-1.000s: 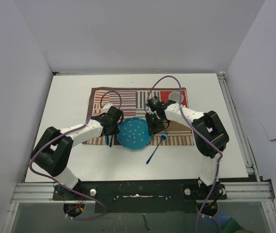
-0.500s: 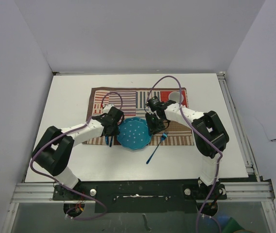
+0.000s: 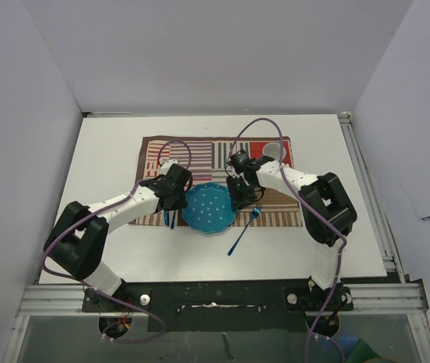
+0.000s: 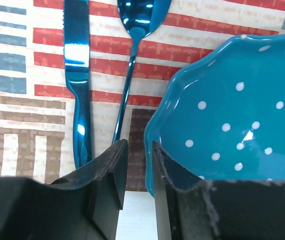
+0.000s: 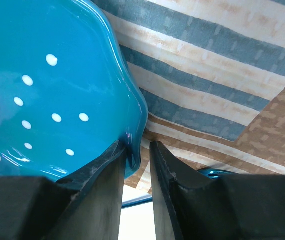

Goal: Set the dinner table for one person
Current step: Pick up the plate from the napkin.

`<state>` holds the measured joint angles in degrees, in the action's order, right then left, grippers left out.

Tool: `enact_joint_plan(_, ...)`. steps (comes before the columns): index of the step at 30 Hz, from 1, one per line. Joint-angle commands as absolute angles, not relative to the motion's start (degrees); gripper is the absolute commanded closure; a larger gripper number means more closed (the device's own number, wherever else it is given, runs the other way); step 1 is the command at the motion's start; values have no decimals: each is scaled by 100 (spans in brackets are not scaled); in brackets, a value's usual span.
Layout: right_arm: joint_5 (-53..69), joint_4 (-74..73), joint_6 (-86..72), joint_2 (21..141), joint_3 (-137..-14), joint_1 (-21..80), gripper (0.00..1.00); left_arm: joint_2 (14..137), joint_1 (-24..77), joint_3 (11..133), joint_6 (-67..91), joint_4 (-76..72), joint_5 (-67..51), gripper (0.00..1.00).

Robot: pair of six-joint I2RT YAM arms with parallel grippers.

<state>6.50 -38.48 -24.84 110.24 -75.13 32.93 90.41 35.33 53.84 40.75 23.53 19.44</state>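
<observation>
A teal plate (image 3: 208, 210) with white dots lies on the striped mat (image 3: 222, 155), its near edge hanging over onto the white dinner table (image 3: 109, 151). My left gripper (image 3: 174, 200) straddles the plate's left rim (image 4: 152, 145). One finger is inside the plate, and a clear gap shows on the other side of the rim. My right gripper (image 3: 238, 200) straddles the right rim (image 5: 134, 140), its inner finger against the plate (image 5: 42, 90) and a narrow gap outside. A blue knife (image 4: 77, 75) and spoon (image 4: 132, 50) lie left of the plate.
A blue fork (image 3: 243, 229) lies slanted off the mat's near edge, right of the plate. A white cup (image 3: 273, 151) stands at the mat's far right corner. Aluminium rails run along the table's right and near edges.
The left arm's elbow has swung a little to the left, and its gripper stays at the rim. The plate and the right arm have not moved.
</observation>
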Motion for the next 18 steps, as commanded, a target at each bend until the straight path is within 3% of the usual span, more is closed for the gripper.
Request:
enact_joint_plan(1, 357, -4083, -2399, 11184, -7352, 3230, 74, 8935, 3545, 5492, 4057, 2030, 1680, 74)
enact_joint_plan(9, 359, -4064, -2391, 11151, -7304, 3230, 74, 9171, 3547, 5353, 4103, 1711, 1635, 74)
enact_joint_plan(14, 384, -4006, -2415, 11174, -7265, 3209, 92, 9259, 3543, 5283, 4116, 1671, 1610, 74)
enact_joint_plan(18, 407, -3982, -2395, 11171, -7260, 3208, 100, 9299, 3550, 5295, 4113, 1693, 1638, 74)
